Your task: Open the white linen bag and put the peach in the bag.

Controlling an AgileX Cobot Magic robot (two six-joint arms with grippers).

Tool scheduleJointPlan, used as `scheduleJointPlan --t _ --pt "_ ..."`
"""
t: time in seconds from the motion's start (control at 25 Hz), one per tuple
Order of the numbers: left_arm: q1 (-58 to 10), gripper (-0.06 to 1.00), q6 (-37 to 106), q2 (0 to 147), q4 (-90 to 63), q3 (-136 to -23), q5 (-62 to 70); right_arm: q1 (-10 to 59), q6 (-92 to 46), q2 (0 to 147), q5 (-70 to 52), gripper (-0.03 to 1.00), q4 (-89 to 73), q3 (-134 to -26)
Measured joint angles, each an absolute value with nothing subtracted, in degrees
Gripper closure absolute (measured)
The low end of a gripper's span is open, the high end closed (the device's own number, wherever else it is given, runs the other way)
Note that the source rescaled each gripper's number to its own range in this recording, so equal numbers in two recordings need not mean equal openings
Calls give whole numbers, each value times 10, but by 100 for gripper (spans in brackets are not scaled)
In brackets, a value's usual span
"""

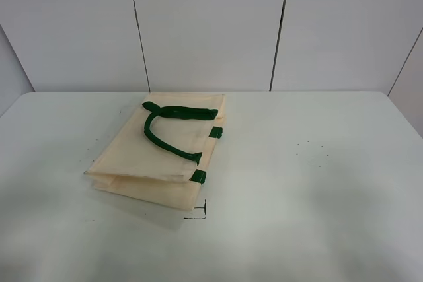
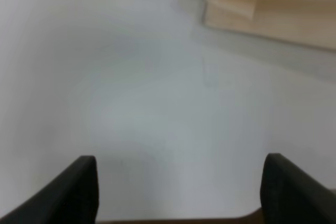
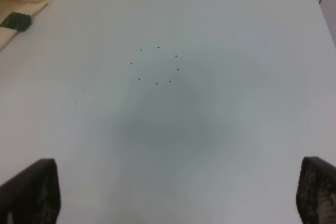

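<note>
Left wrist view is reading soft throughout. White linen bag (image 2: 273, 11) is showing only as a blurred cream corner, running off the frame edge; its folds are not resolving. Left gripper (image 2: 178, 187): only two dark fingertips (image 2: 79, 187) are showing, bases cut by the frame edge.

Right wrist view is clipping the bag (image 3: 16, 11) to a sliver with one green tab (image 3: 16, 21). Right gripper (image 3: 176, 192) fingertips (image 3: 34, 190) are entering at the corners, mostly cropped. Ring of dots (image 3: 156, 65) is too small to identify.

Peach is not appearing in any view.
</note>
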State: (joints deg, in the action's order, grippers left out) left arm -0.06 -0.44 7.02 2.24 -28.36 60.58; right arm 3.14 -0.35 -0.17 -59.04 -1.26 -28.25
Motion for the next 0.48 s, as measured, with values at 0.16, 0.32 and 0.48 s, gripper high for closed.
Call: scheduleJointPlan --t 0.16,0.32,0.48 --pt "-1 -5 -4 27 22 -284 606 31 -4 -2 -590 -3 -13 -283" --pt "-1 -5 -4 -1 22 -284 606 31 -4 -2 -590 -3 -13 -283" --pt "-1 -5 -4 -2 22 -284 606 31 -4 -2 -590 -3 -13 -283"
